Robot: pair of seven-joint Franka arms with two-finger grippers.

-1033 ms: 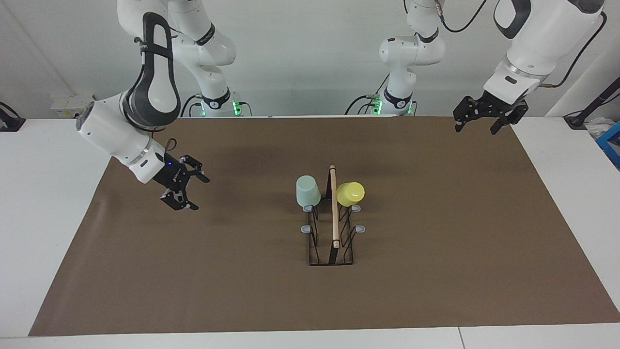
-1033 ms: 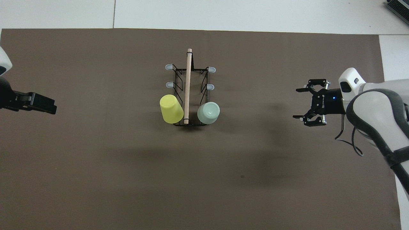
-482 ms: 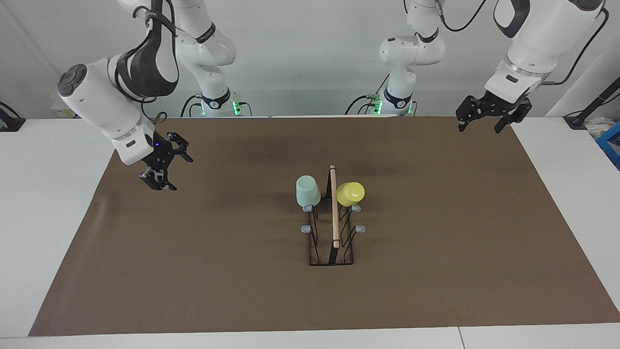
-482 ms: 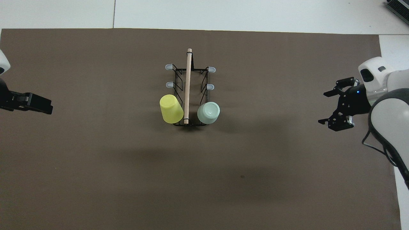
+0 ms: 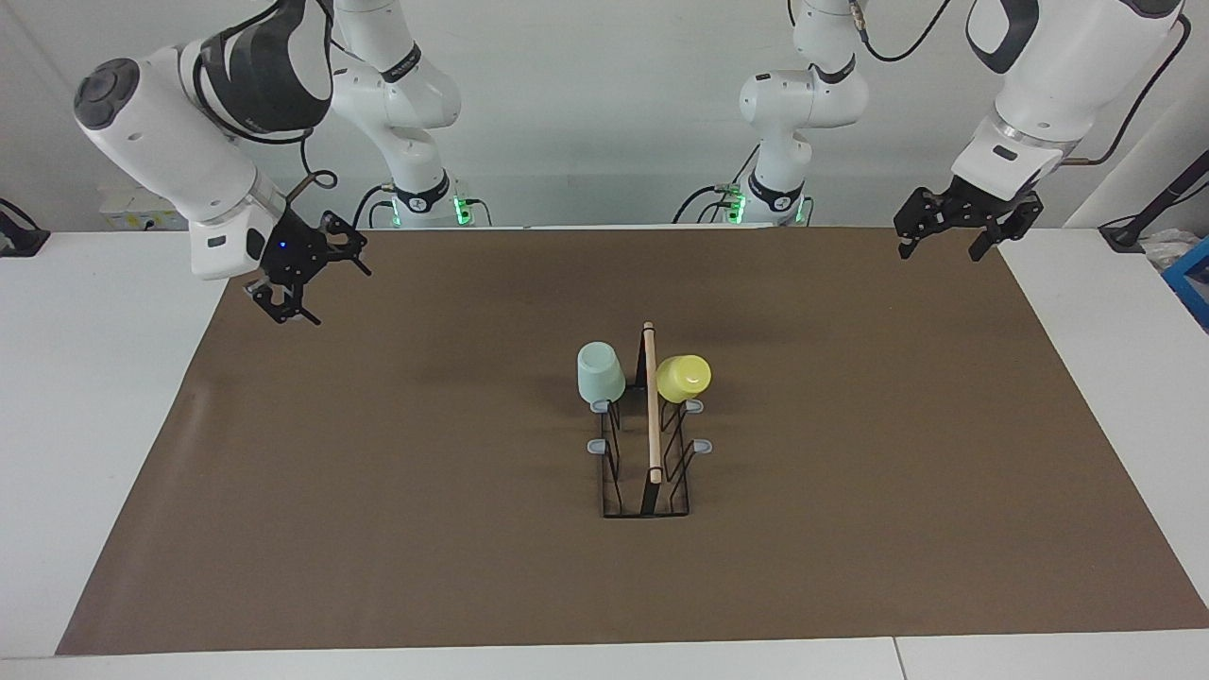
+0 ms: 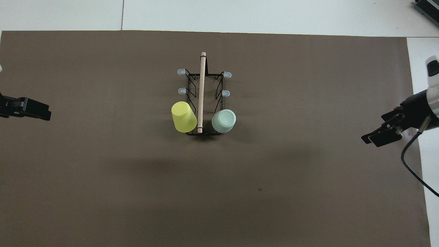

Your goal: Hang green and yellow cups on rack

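This looks like a robotics lab. Two white robot arms (image 5: 416,113) stand at the top of the frame on a white table (image 5: 94,397), under a plain wall. A brown mat (image 5: 378,491) covers the middle.

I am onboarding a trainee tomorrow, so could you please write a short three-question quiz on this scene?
1. True or false: the yellow cup sits upside down on the rack.
2. Which cup is on the rack's side toward the right arm's end of the table: A) yellow, B) the green cup?
3. How many prongs stand bare?

Key:
1. True.
2. B.
3. Four. The left end effector and the right end effector hang open over the mat's edges, holding nothing.
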